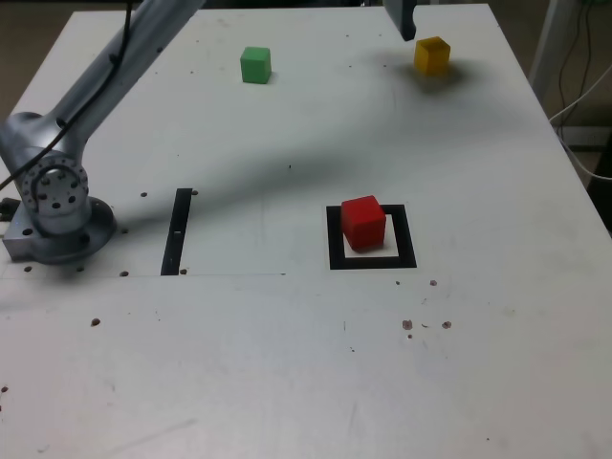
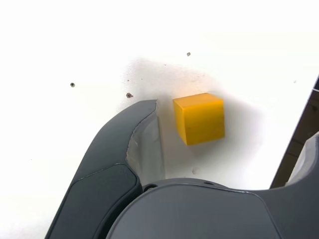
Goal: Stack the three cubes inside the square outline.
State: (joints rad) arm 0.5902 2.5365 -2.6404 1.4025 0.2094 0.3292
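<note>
Reaching from its round grey metal base (image 1: 57,215) at the exterior view's left, the single grey robot arm (image 1: 115,57) slants up and away across the white table (image 1: 287,373), leaving the frame at the top edge; only the dark tip of its gripper (image 1: 405,19) shows again at the far side, hanging just above and slightly to the exterior view's left of the small solid yellow cube (image 1: 431,55). From the wrist camera the gripper (image 2: 234,129) is spread wide and holds nothing — one dark grey finger (image 2: 134,134) with a pale inner pad curves beside the yellow cube (image 2: 199,118), apart from it by a thin strip of table, while the other finger only shows as a pale sliver at the picture's edge. That cube sits flat on the table between the two fingers. The small solid red cube (image 1: 363,222) stands within the thick black square outline (image 1: 335,239) with its pale centre, toward the outline's far edge, nearer the middle of the table. The small solid green cube (image 1: 255,65) rests alone at the far side, well apart from the yellow one. A narrow black strip (image 1: 178,232) lies near the base.
</note>
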